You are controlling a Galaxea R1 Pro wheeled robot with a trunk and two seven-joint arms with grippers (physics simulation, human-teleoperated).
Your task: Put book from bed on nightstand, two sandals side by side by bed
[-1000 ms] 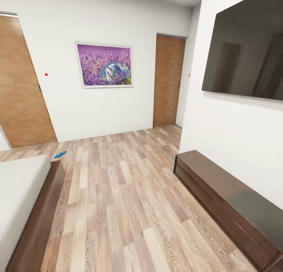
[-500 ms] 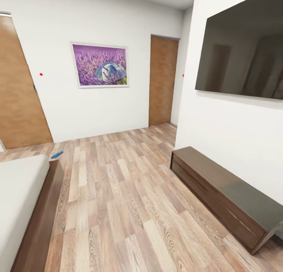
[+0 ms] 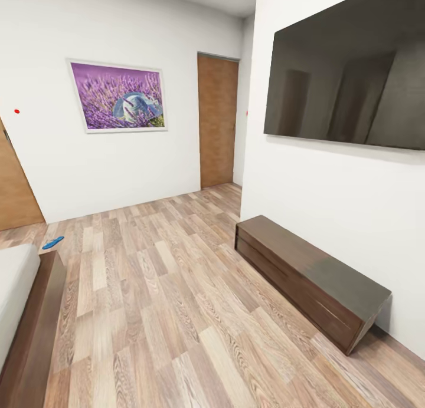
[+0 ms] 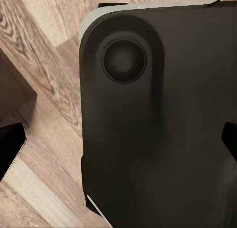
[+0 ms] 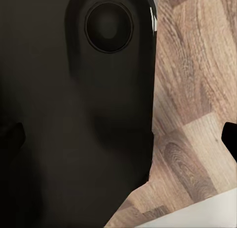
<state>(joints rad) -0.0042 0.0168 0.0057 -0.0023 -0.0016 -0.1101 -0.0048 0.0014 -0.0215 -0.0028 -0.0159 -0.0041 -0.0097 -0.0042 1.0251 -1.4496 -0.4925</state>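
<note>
Sandal point(image 3: 52, 242), bright blue, lies on the floor point(image 3: 177, 302) just past the bed point(image 3: 23, 313) corner; likely light and flexible, best pinched across its sole edge. Neither gripper's state can be told.

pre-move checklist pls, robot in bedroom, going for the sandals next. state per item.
1. One sandal located: ok, on the wood floor just past the corner of the bed.
2. Second sandal located: not ok, none in the head view.
3. Book located: not ok; just a small patch of grey mattress is in frame, no book on it.
4. Nightstand located: not ok; the dark furniture under the TV is the long low bench, not a nightstand.
5. Floor path to the sandal: ok, bare planks between.
6. Gripper states: cannot tell; dark robot bodywork blocks both wrist views.
</note>
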